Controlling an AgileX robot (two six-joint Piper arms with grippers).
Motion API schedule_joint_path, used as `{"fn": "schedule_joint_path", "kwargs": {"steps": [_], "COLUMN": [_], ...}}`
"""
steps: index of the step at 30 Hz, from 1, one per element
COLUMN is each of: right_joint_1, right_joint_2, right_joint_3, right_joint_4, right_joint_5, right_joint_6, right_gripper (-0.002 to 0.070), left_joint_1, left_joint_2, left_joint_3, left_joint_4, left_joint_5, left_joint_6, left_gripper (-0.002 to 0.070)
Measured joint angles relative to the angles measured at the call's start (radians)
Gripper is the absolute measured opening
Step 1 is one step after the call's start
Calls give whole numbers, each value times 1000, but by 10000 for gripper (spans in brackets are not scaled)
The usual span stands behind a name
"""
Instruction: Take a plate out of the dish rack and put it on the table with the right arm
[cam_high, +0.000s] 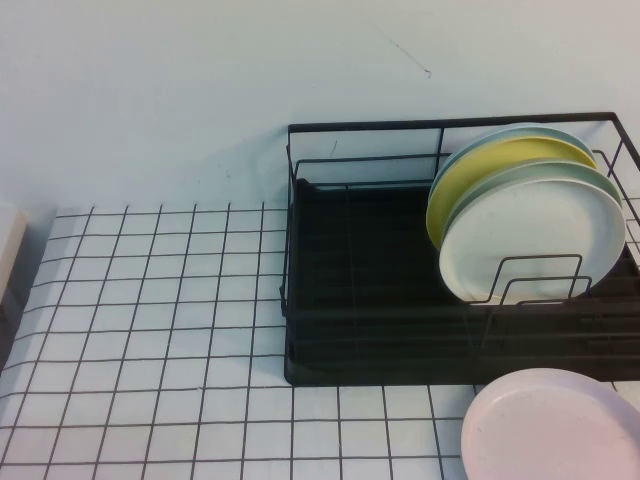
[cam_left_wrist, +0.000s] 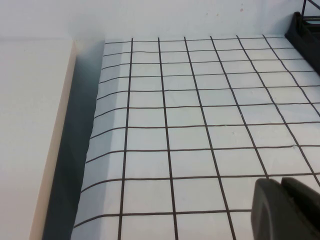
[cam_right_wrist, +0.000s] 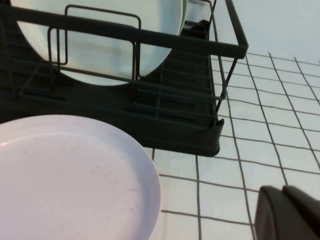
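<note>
High view: left half of the frame is bare table (cam_high: 150, 300), white with a black grid; a pale block edge (cam_high: 10, 250) sits at the far left. Neither arm shows in this view. Right of centre stands the dish rack (cam_high: 330, 300), black wire on a black tray. At its right end four plates lean upright in a stack: the off-white plate (cam_high: 530, 245) in front behind the wire loops, then a teal plate (cam_high: 590, 172), a yellow plate (cam_high: 490, 170), and another teal rim behind. Lower right of the frame, a pink plate (cam_high: 550, 425) lies flat on the table just in front of the rack. Left wrist view: the left gripper (cam_left_wrist: 285, 210) shows only as a dark tip in the lower right corner over empty grid, rack corner far off at upper right; fingers look pressed together, holding nothing. Right wrist view: the right gripper (cam_right_wrist: 287, 212) is a dark tip at lower right, over the table beside the pink plate, near the rack corner; fingers look closed, gripping nothing, touching nothing. Task looks not started. Risks, as I judge: rim catching the wire loops on lift-out, dragging the neighbouring plates, or setting down onto the pink plate since it takes up the nearest free spot.
</note>
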Motion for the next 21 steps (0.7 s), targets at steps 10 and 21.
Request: {"fn": "schedule_joint_path", "kwargs": {"steps": [10,21], "right_joint_1": [0,0], "right_joint_2": [0,0], "right_joint_3": [0,0], "right_joint_4": [0,-12], "right_joint_5": [0,0], "right_joint_6": [0,0], "right_gripper": [-3,-3], "left_joint_1": [0,0], "left_joint_2": [0,0], "left_joint_3": [0,0], "left_joint_4": [0,0], "left_joint_5": [0,0], "left_joint_6": [0,0], "left_gripper": [-3,-3]}}
